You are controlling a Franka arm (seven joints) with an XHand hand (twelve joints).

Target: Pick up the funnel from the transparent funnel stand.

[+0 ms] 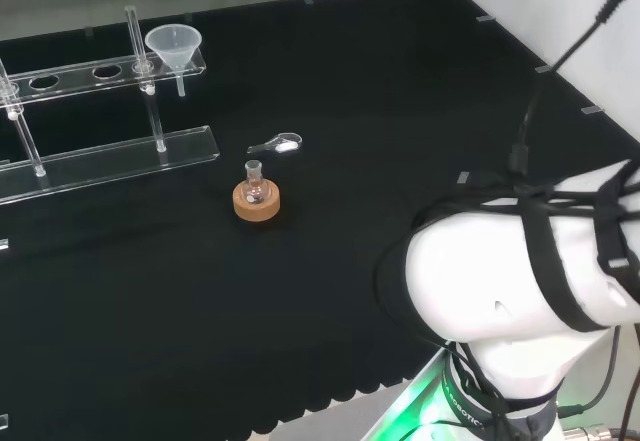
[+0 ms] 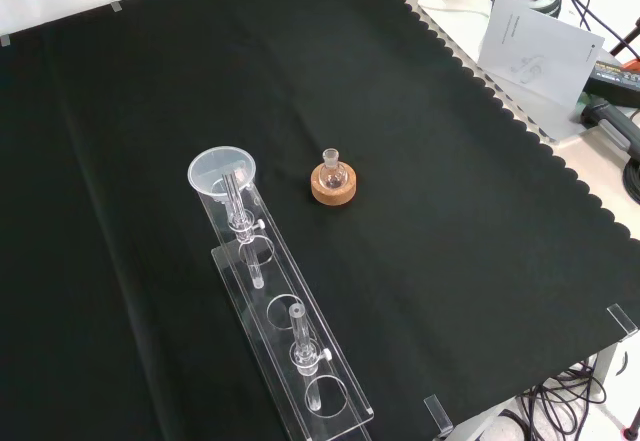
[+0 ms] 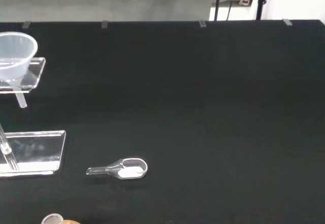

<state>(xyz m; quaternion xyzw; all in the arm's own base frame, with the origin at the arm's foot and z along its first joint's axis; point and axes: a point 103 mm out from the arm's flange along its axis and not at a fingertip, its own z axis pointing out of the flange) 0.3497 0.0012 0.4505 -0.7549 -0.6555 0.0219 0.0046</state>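
Note:
A clear plastic funnel point(image 1: 173, 46) sits in the end hole of the transparent funnel stand point(image 1: 75, 73), its spout hanging below the upper shelf. In the front view the funnel point(image 2: 222, 173) is at the far end of the stand point(image 2: 290, 346), which runs towards the cloth's near edge. The wrist view takes in the funnel point(image 3: 15, 56) and the stand's base plate point(image 3: 33, 150) from some way off. The arm's white links point(image 1: 510, 281) stand well to the right of the stand in the head view.
A small glass flask on a cork ring point(image 1: 256, 196) stands near the stand's end, also in the front view point(image 2: 332, 181). A clear scoop with white powder point(image 1: 277, 145) lies beside it, seen too in the wrist view point(image 3: 124, 168). Papers and cables point(image 2: 535, 46) lie beyond the cloth.

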